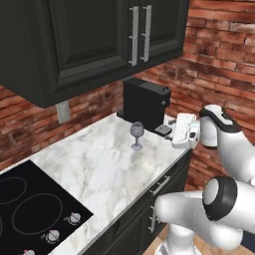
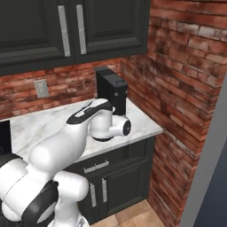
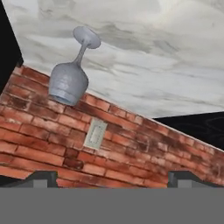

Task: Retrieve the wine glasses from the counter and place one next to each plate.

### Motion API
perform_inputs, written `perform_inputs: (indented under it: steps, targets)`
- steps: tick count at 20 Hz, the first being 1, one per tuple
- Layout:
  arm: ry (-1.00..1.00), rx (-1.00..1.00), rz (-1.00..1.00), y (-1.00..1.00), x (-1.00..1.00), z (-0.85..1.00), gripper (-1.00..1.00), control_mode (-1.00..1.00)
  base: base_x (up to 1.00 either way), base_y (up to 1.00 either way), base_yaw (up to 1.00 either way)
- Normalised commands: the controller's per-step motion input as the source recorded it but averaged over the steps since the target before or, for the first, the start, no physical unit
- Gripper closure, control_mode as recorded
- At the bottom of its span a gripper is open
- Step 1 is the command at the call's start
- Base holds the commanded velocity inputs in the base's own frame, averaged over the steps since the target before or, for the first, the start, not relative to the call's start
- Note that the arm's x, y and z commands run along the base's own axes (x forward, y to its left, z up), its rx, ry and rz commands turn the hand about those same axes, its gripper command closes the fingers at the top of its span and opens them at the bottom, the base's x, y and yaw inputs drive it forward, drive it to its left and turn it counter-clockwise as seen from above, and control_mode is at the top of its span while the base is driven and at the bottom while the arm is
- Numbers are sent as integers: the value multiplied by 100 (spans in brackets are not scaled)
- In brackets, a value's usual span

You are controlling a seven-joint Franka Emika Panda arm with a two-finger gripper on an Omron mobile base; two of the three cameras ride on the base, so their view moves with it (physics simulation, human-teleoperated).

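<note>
One wine glass (image 1: 137, 134) stands upright on the white marble counter (image 1: 99, 169), just in front of the black coffee machine. My gripper (image 1: 174, 133) hovers to the right of the glass at about its height, pointing toward it and a short gap away. The hand view is rolled over, so the wine glass (image 3: 70, 78) hangs foot-up at the upper left, against the counter (image 3: 153, 65) and the brick wall. My gripper (image 3: 113, 178) is open, its dark fingertips (image 3: 41, 177) far apart with nothing between them. The plates are out of view.
A black coffee machine (image 1: 147, 102) stands at the back of the counter, close behind the glass. A black cooktop (image 1: 30, 209) lies at the left. Dark upper cabinets (image 1: 74, 45) hang overhead. A brick side wall (image 2: 177, 88) closes off the right end.
</note>
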Motion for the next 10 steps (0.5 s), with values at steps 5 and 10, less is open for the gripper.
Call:
perform_inputs:
  steps: [5,10]
  targets:
    - [2,0,-8,0,66,-59,-100,-100,0,0,0]
    - [4,0,-6,0,61,-51,-100,-100,0,0,0]
